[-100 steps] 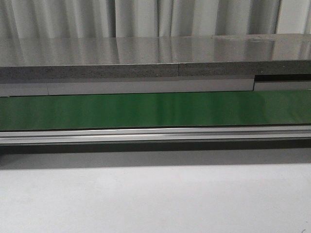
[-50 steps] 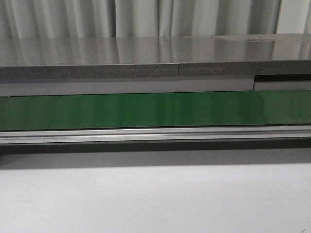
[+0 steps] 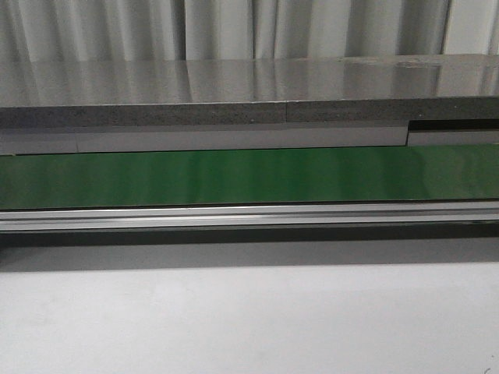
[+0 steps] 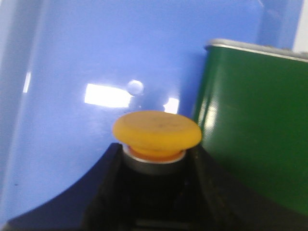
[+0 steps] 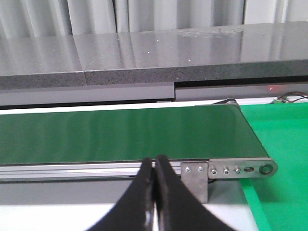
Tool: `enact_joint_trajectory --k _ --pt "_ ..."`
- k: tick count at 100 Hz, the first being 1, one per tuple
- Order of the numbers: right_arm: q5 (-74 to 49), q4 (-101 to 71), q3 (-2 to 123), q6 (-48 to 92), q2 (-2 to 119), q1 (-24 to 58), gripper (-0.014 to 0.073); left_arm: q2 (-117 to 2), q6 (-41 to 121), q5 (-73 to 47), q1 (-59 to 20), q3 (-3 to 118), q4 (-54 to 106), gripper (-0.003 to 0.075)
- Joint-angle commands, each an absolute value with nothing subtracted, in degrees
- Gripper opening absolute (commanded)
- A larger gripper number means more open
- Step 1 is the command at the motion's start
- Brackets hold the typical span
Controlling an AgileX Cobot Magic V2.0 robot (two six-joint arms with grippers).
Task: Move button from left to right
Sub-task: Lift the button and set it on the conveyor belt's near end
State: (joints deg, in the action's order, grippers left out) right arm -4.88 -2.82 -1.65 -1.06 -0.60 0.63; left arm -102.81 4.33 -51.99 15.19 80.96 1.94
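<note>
While clamped between the left tool's [image 4: 154,192] fingers, button [image 4: 157,130] cap-up; right tool [image 5: 154,192] clenched empty.

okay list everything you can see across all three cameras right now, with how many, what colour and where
button: one, yellow round cap on a black body, seen only in the left wrist view, between the left gripper's fingers, over a blue surface
blue surface: one, glossy blue, behind and under the button, beside the belt's end
conveyor belt: one, green, running side to side across the front view; its end roller shows in the right wrist view
belt rail: one, silver metal, along the belt's near edge
grey ledge: one, speckled grey, behind the belt
curtain: one, pale grey, at the back
table: one, white, nearest the robot
green mat: one, bright green, past the belt's end
left gripper: black, closed around the button
right gripper: black, fingers together, empty
</note>
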Motion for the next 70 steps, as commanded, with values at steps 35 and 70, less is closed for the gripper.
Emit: enact_joint_trajectory --k 35,70 --pt "-0.7 -2.1 -0.6 -1.0 -1.7 0.6 -0.0067 -102.4 5.7 -52.3 7.7 82.7 3.0 -0.0020" --pt "-0.7 -2.1 -0.6 -1.0 -1.7 0.6 -0.0067 -104.0 5.7 -52.8 7.4 82.7 3.5 0.0229"
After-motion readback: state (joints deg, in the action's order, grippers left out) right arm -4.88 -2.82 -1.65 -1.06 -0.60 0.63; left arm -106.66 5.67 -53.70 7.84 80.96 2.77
